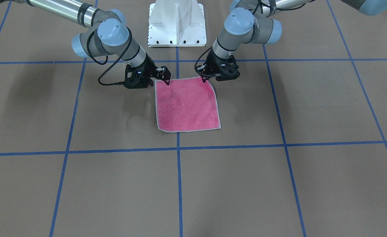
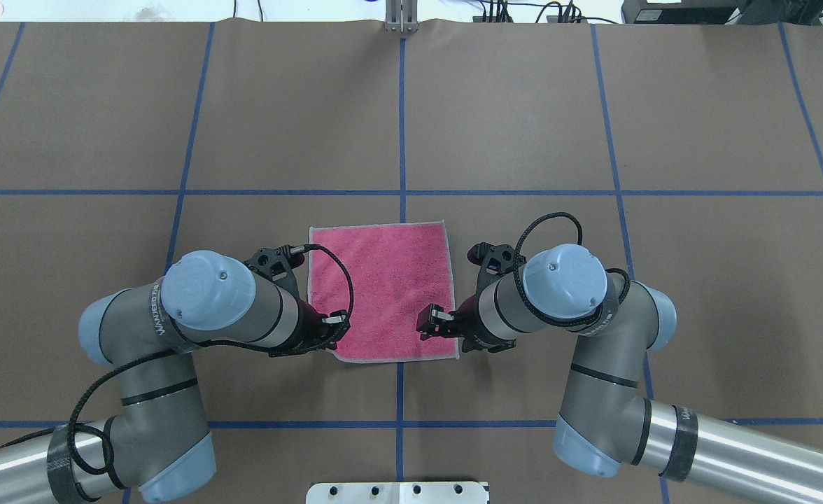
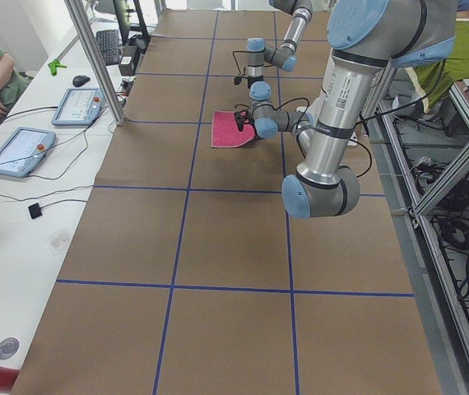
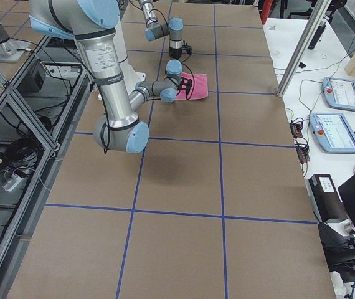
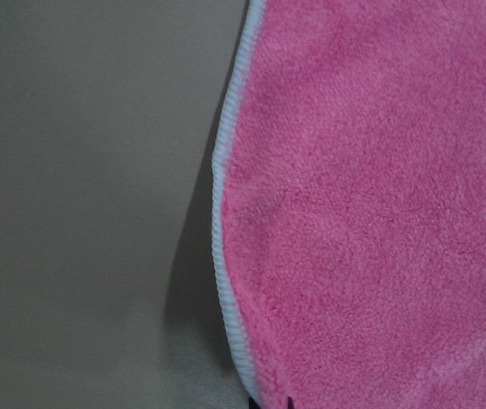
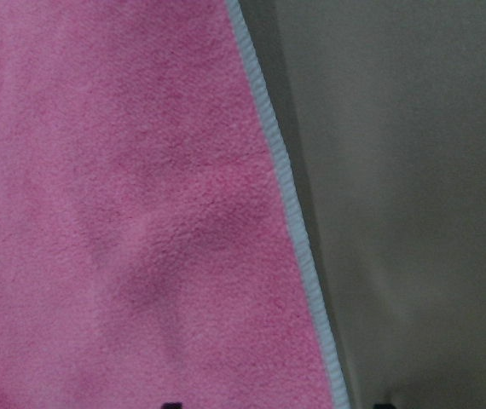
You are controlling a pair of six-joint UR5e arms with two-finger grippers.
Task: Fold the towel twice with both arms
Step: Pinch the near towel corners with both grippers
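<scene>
Pinching the pink towel [image 2: 383, 287] at its near corner is the left claw [image 2: 338, 322]; the right claw [image 2: 431, 320] is sitting apart, straddling its edge.

Bright, even overhead light, soft shadows; close wrist views show the towel [image 5: 379, 204] slightly blurred.

Towel [image 1: 187, 105] pink, light grey edging; table [image 1: 312, 184] brown, blue-gridded.

2 arms [image 2: 733, 448] | silver-grey tubes | light blue joint caps [image 2: 207, 290] | black cables [image 2: 551, 214] | white base [image 1: 177, 23]
</scene>
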